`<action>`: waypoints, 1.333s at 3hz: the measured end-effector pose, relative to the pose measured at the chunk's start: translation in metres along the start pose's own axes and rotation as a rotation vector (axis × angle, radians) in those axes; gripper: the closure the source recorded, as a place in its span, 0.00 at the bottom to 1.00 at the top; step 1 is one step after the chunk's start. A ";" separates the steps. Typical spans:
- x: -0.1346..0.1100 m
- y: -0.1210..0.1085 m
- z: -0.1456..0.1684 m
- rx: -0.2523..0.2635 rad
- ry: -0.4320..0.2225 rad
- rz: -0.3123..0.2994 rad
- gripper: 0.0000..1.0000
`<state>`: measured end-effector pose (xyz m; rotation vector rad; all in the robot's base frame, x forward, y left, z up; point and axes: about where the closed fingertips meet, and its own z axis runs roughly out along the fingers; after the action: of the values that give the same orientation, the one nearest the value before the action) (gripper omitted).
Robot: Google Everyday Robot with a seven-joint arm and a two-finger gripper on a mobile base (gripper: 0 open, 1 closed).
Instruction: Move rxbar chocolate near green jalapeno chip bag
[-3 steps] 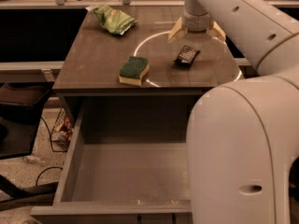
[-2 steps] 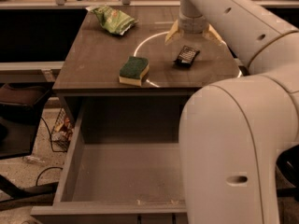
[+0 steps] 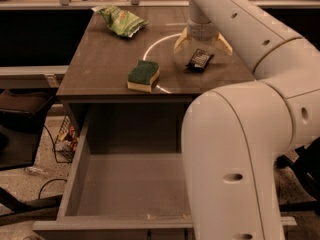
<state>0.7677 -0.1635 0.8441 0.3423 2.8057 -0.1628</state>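
Note:
The rxbar chocolate (image 3: 200, 60), a small black-wrapped bar, lies flat on the right part of the wooden tabletop (image 3: 100, 69). My gripper (image 3: 201, 49) hangs just behind and above it, open, with its pale fingers (image 3: 181, 43) spread to either side and nothing held. The green jalapeno chip bag (image 3: 122, 21), wrinkly light green, lies at the far left of the tabletop, well apart from the bar.
A green-topped yellow sponge (image 3: 143, 75) sits near the table's front edge, between bag and bar. An open empty drawer (image 3: 82, 169) juts out below the tabletop. My large white arm fills the right of the view. A shelf edge runs behind the table.
My arm has shifted a little to the left and the gripper now sits closer over the bar. The bar, sponge and bag have not moved.

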 end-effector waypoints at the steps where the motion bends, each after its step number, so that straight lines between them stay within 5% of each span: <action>1: 0.004 -0.004 0.019 0.015 0.047 0.031 0.02; 4: 0.002 -0.007 0.021 0.007 0.080 0.045 0.69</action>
<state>0.7697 -0.1730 0.8244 0.4222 2.8735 -0.1521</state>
